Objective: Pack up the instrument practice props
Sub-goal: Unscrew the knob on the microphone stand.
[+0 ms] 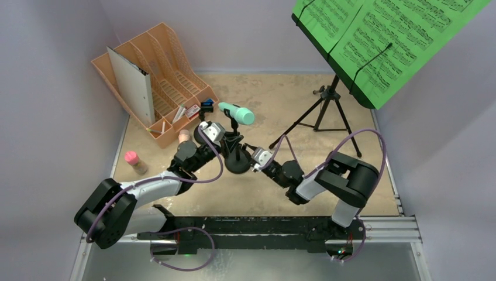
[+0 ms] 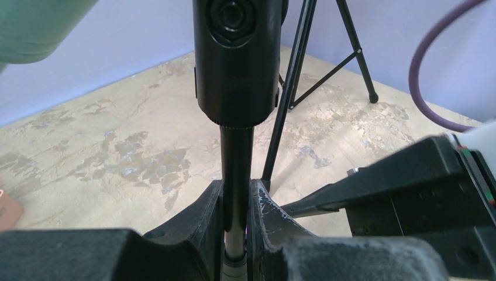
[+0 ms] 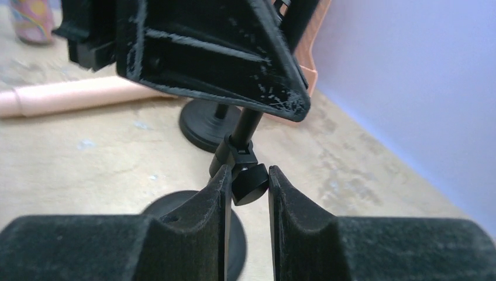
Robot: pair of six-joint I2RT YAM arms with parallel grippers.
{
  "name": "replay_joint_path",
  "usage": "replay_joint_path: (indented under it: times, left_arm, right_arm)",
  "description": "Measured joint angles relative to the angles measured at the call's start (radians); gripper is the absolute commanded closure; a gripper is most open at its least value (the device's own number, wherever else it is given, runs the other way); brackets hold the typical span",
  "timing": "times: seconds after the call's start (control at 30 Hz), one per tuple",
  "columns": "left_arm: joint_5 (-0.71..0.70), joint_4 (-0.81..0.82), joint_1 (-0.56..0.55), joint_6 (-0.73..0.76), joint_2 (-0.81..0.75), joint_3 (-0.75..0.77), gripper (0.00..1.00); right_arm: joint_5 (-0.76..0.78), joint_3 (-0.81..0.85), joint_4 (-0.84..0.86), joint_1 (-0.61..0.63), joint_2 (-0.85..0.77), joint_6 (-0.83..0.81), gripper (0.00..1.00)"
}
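Observation:
A short black clip pole [image 1: 235, 136] on a round base [image 1: 237, 164] holds the teal microphone [image 1: 237, 113] at mid-table. My left gripper [image 1: 228, 142] is shut on the pole's shaft [image 2: 237, 158] below the clip holder [image 2: 237, 58]. My right gripper [image 1: 251, 162] closes on the small black knob [image 3: 250, 186] partway up the same pole, well above the base [image 3: 175, 216]. A second round base [image 3: 207, 123] stands behind. The pink microphone [image 3: 76, 96] lies on the table. The black tripod [image 1: 327, 111] carries the desk with the green pages [image 1: 380, 41] at the back right.
The orange file rack [image 1: 158, 82] with a grey binder [image 1: 131, 82] stands at the back left. A small pink-capped bottle [image 1: 135, 162] stands left of my left arm. The tripod legs [image 2: 292, 88] spread right of the pole. Walls close the table's left, back and right.

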Motion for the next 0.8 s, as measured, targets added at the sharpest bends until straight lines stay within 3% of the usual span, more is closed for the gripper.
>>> replay_joint_path:
  times: [0.57, 0.7, 0.8]
  left_arm:
    - [-0.009, -0.042, 0.006, 0.011, -0.009, 0.014, 1.00]
    - [-0.009, -0.044, 0.006, 0.011, -0.009, 0.015, 1.00]
    - [-0.006, -0.050, 0.006, 0.012, -0.009, 0.018, 1.00]
  right_arm:
    - [0.267, 0.043, 0.019, 0.179, 0.117, -0.823, 1.00]
    - [0.303, 0.048, 0.018, 0.197, 0.127, -0.905, 0.99]
    - [0.321, 0.048, 0.017, 0.203, 0.123, -0.907, 0.87]
